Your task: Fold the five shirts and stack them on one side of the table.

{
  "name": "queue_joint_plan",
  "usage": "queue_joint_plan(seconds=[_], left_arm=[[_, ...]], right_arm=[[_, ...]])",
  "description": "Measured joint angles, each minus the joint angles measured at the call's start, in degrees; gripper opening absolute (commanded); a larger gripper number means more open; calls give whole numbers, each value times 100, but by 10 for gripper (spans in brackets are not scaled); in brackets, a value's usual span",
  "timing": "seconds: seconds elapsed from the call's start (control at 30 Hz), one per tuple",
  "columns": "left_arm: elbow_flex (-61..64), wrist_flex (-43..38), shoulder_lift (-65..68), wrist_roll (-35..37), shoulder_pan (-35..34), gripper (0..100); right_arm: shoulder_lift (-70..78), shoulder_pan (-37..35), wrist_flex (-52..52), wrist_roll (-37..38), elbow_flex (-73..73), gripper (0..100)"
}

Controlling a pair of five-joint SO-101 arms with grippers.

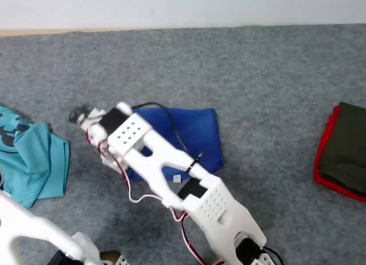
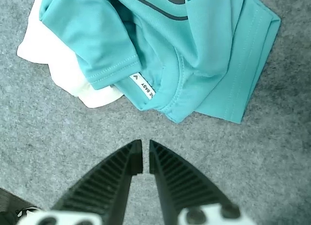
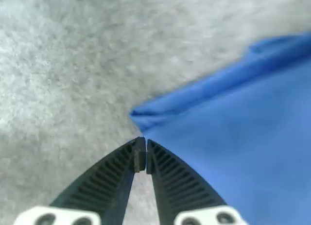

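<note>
Grey carpet covers the table [image 1: 257, 70]. Blue shirt [image 1: 197, 133]: at centre, appears partly folded; all positions below refer to it. Dark shirt [image 1: 346, 147] folded on red shirt [image 1: 321, 162]: well apart from it, at one side. Teal shirt [image 1: 37, 159], crumpled over a white shirt [image 2: 34, 50]: well apart, at the opposite side. Right gripper [image 3: 140, 157]: just beside the blue shirt's corner, jaws almost closed, holding nothing. Left gripper [image 2: 146, 157]: well apart, on the teal side, jaws nearly closed, empty. Recommended procedure: open the right jaws, pinch the corner through all layers, then carry it across squarely to avoid a skewed fold
</note>
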Motion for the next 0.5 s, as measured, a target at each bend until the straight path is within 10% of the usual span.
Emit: queue_joint_plan(seconds=[0.5], left_arm=[[0, 404, 0, 0, 0, 33]], right_arm=[[-1626, 1635, 44, -774, 923, 10]])
